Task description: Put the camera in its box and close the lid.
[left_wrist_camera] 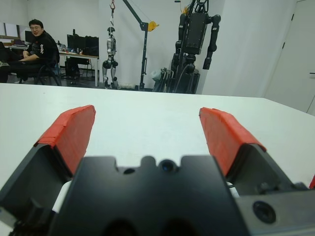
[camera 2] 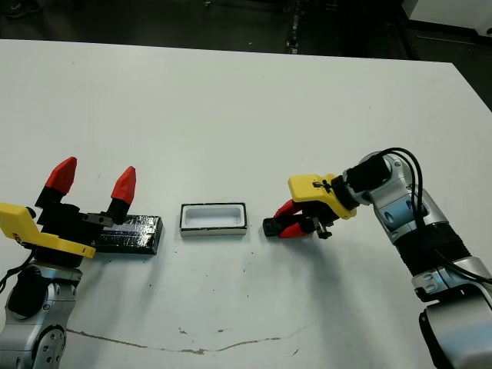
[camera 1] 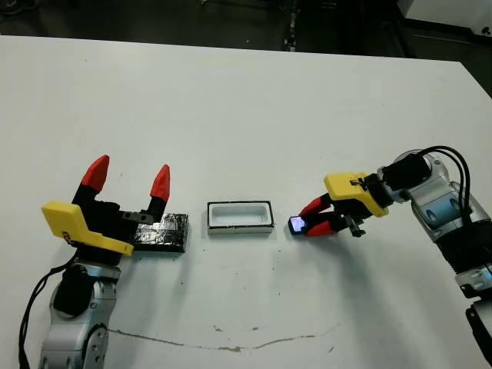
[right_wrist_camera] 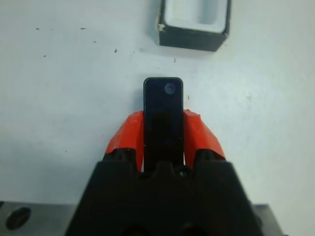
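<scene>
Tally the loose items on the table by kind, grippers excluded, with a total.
Slim black bar-shaped camera: 1
Shallow white-lined box with dark sides: 1
Flat black lid with crinkly shiny top: 1
Total: 3

The white bench carries small dark specks and a thin brownish scuff line near its front edge. Beyond the bench, a seated person in dark clothing is at a desk, and what appear to be robot frames on stands line the wall.
</scene>
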You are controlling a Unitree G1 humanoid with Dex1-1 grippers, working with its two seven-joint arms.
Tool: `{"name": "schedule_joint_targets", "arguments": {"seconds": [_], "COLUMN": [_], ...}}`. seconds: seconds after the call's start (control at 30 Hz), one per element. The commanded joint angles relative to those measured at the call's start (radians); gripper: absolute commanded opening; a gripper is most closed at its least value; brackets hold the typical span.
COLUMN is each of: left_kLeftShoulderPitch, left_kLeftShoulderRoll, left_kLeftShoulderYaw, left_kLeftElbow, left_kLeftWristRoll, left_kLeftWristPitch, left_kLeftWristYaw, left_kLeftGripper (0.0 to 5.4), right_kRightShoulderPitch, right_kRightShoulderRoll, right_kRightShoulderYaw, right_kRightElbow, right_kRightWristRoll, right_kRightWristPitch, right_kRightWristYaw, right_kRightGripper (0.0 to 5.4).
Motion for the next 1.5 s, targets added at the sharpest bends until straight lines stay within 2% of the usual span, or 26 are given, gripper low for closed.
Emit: {"name": "schedule_joint_targets", "arguments": {"seconds": [0.03, 0.2, 0.47, 0.57, 0.73, 0.9, 1.03, 1.13, 1.23, 1.5], "left_kLeftShoulderPitch": [0.009, 0.011, 0.007, 0.008, 0.008, 0.008, 0.004, 0.000, 0.000, -0.002], "left_kLeftShoulderRoll": [0.000, -0.003, -0.004, -0.006, -0.008, -0.010, -0.012, -0.011, -0.009, -0.004], "left_kLeftShoulderYaw": [0.000, 0.000, 0.000, -0.003, -0.002, -0.001, 0.002, 0.007, 0.013, 0.026], "left_kLeftElbow": [0.010, 0.009, 0.010, 0.007, 0.014, 0.016, 0.019, 0.023, 0.014, 0.016], "left_kLeftWristRoll": [0.013, 0.014, 0.012, 0.015, 0.016, 0.019, 0.018, 0.013, 0.024, 0.000], "left_kLeftWristPitch": [-0.003, -0.002, -0.001, 0.002, -0.007, -0.010, -0.018, -0.025, -0.024, -0.022], "left_kLeftWristYaw": [0.001, 0.002, 0.000, 0.004, -0.003, 0.001, -0.001, -0.005, 0.008, -0.007], "left_kLeftGripper": [5.40, 5.40, 5.40, 5.40, 5.40, 5.40, 5.40, 5.40, 5.40, 5.40], "right_kRightShoulderPitch": [-0.057, -0.117, -0.206, -0.219, -0.228, -0.219, -0.214, -0.191, -0.169, -0.108], "right_kRightShoulderRoll": [0.011, 0.050, 0.083, 0.114, 0.169, 0.228, 0.273, 0.300, 0.313, 0.328], "right_kRightShoulderYaw": [-0.058, -0.117, -0.136, -0.154, -0.160, -0.135, -0.103, -0.089, -0.073, -0.050], "right_kRightElbow": [0.029, 0.078, 0.079, 0.088, 0.092, 0.088, 0.090, 0.093, 0.076, 0.043], "right_kRightWristRoll": [0.043, 0.108, 0.143, 0.165, 0.188, 0.169, 0.175, 0.178, 0.174, 0.172], "right_kRightWristPitch": [0.089, 0.121, 0.254, 0.237, 0.248, 0.220, 0.266, 0.269, 0.280, 0.276], "right_kRightWristYaw": [-0.014, -0.012, -0.022, -0.030, -0.045, -0.082, -0.080, -0.086, -0.096, -0.122], "right_kRightGripper": [1.66, 1.66, 1.66, 1.66, 1.66, 1.66, 1.66, 1.66, 1.66, 1.66]}}
